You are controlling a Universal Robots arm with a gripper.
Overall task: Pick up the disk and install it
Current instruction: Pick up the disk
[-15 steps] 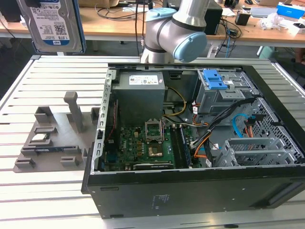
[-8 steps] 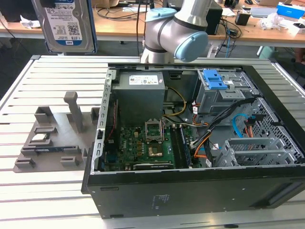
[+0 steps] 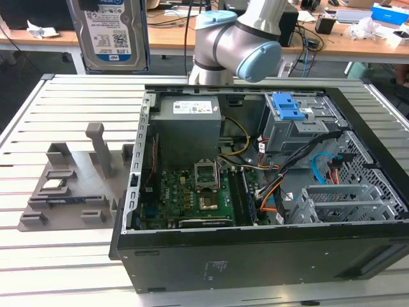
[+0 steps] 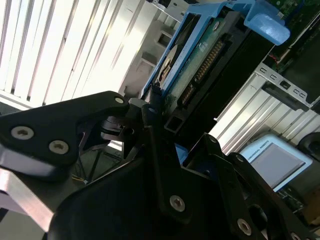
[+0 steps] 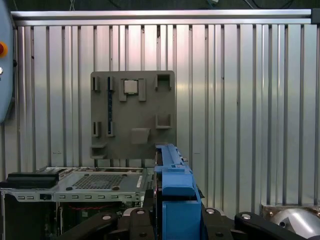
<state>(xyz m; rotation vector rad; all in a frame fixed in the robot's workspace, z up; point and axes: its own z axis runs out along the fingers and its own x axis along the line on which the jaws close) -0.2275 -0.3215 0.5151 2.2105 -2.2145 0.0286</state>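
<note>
Item 1, arm (image 3: 236, 38): grey tube sections with light blue joint caps. It stands behind the far side of the computer case (image 3: 255, 256), and its upper section leaves the exterior view at the top edge.

Item 2, gripper (image 4: 152, 112): black linkage fingers with silver screws, seen in both wrist views (image 5: 172, 225). The jaws are narrow and clamped on one end of the disk, with the fingers (image 4: 100, 107) pressed against its blue frame.

Item 3, disk (image 3: 108, 32): a silver drive with a white-and-blue label and a blue frame. It is held upright in the air with the label facing the exterior camera. It sits at the exterior view's left, above the far part of the table (image 3: 64, 256), and touches neither the case nor the table. The second wrist view shows its connector edge (image 4: 200, 60). The first wrist view shows its thin blue edge (image 5: 172, 185).

Item 4, computer case: black, lying on its side with the side panel off. Inside are a green circuit board (image 3: 192, 195), a grey power supply (image 3: 188, 121), a blue latch (image 3: 287, 105) on the drive cage, and orange and blue cables.

Item 5, grey holder plate (image 3: 70, 192): lies flat on the table just beside the case, on the exterior view's left. A small square chip (image 3: 52, 185) sits in one of its pockets, and both appear in the first wrist view (image 5: 132, 120) (image 5: 131, 86).
</note>
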